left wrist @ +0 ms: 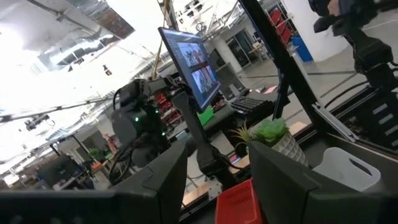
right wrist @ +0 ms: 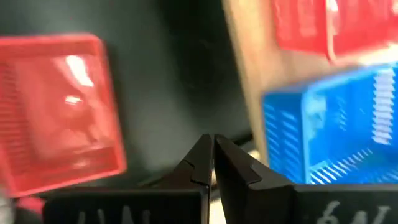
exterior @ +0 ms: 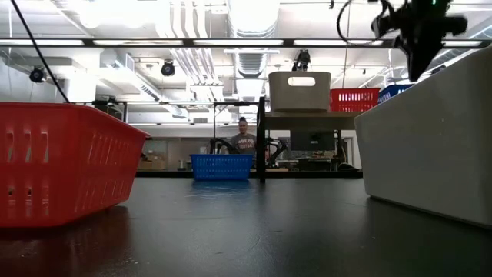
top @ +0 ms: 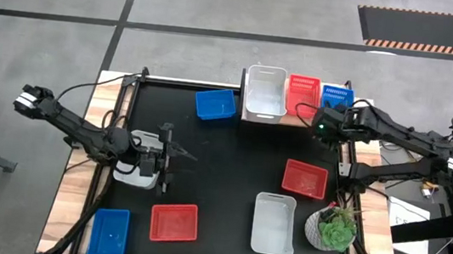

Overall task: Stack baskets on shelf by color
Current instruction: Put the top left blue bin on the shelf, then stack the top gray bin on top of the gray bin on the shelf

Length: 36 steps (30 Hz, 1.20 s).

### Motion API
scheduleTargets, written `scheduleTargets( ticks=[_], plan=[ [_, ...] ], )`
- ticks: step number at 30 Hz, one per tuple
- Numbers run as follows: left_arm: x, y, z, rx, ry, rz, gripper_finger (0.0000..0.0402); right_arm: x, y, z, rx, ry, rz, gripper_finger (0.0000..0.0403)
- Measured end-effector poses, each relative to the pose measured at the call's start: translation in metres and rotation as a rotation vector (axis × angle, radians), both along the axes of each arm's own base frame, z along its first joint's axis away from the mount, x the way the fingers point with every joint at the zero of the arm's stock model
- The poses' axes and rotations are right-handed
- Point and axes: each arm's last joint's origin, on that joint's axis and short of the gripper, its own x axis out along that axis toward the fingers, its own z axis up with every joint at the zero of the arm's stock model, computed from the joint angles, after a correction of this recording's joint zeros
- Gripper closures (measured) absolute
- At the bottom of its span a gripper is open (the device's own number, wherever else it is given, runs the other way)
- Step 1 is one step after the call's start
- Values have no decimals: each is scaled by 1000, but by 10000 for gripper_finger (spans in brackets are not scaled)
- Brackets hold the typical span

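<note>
On the shelf (top: 294, 123) at the far edge stand a white basket (top: 266, 91), a red basket (top: 303, 89) and a blue basket (top: 336, 95) side by side. On the table rest a blue basket (top: 215, 104), a red basket (top: 304, 179), a white basket (top: 274, 224), another red basket (top: 174, 222), another blue basket (top: 108, 233) and a white basket (top: 138, 168). My left gripper (top: 166, 159) hovers open over that last white one, nothing between its fingers (left wrist: 155, 183). My right gripper (top: 323, 123) is shut, pointing down beside the shelf's right end, above the blue basket's near edge (right wrist: 323, 137).
A white pot with a green plant (top: 334, 229) stands at the table's near right corner beside the white basket. The middle of the black tabletop (top: 231, 162) is bare. Wooden edges run along both sides. A person sits far behind the table (exterior: 244, 140).
</note>
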Motion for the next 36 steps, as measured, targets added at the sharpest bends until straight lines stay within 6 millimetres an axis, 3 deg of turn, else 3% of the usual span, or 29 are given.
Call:
scheduleTargets(
  ticks=[8,17,26,32,36],
  plan=[
    [2,-1,0,-97,9,-21,243,-9,-15,-24,-258,230,-39,394],
    [2,-1,0,-129,15,-29,243,-5,-18,-20,-268,185,-24,394],
    [13,-5,-12,-239,86,-48,243,5,-8,7,-32,-225,-72,394],
    [30,-11,-30,-350,156,-61,243,16,12,13,-110,-536,147,394],
    [41,-14,-43,-450,209,-49,243,35,24,11,-247,-778,361,394]
  ],
)
